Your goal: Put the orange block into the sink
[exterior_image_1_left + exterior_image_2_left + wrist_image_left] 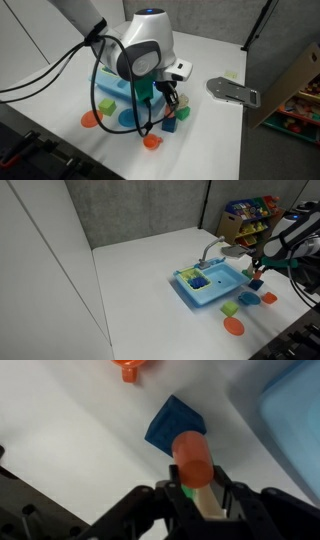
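Toward the far edge of the desk in an exterior view, we find the sink (200,298) and, to its right, the gripper (258,272). In the wrist view, we see its fingers pinching the orange block (192,458), held over the blue cube (172,422), outside the sink.

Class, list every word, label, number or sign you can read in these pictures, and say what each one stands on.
None can be read.
Sink, blue cube, orange block: no print shows on them.
Shelf toys: too small and blurred to tell whether they carry any text.
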